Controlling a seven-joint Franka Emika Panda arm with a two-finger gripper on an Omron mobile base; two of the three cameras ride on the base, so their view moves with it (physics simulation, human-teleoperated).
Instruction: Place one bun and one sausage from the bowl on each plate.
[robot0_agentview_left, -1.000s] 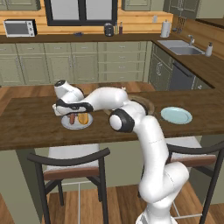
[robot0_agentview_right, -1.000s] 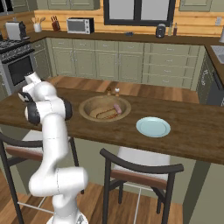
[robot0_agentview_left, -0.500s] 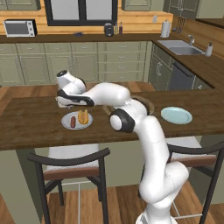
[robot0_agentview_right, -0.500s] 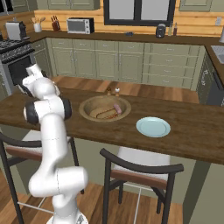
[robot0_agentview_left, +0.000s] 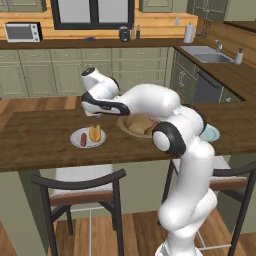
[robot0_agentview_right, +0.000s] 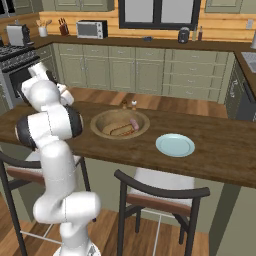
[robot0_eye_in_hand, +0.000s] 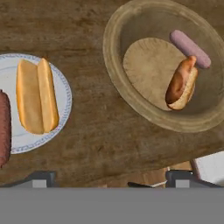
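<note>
The claw (robot0_eye_in_hand: 112, 177) hangs above the dark wood-grain surface (robot0_eye_in_hand: 87, 26), its two dark tips standing wide apart with nothing between them. In the hand view it sits over the bare strip between the grey-white plate (robot0_eye_in_hand: 61, 94) on the left and the wooden bowl (robot0_eye_in_hand: 114, 65) on the upper right, touching neither.

On the grey-white plate, a flat round dish with a faint blue rim pattern, lies a split, pale golden bun (robot0_eye_in_hand: 37, 96); its long axis runs up and down in the hand view. Just beside it at the frame's left edge lies a dark red-brown sausage (robot0_eye_in_hand: 3, 127), parallel to the bun.

The bowl is wide, shallow and light tan with a thick rim. Inside it a second bun (robot0_eye_in_hand: 183, 87) rests tilted, its long axis leaning from lower left to upper right, with a browned top and a paler underside. A pinkish sausage (robot0_eye_in_hand: 190, 49) lies just above it, slanting the other way, one end near the bun's upper tip.

In the right base view the light blue plate (robot0_agentview_right: 175, 145) lies on the surface near the bowl (robot0_agentview_right: 120, 125), smooth and round.
</note>
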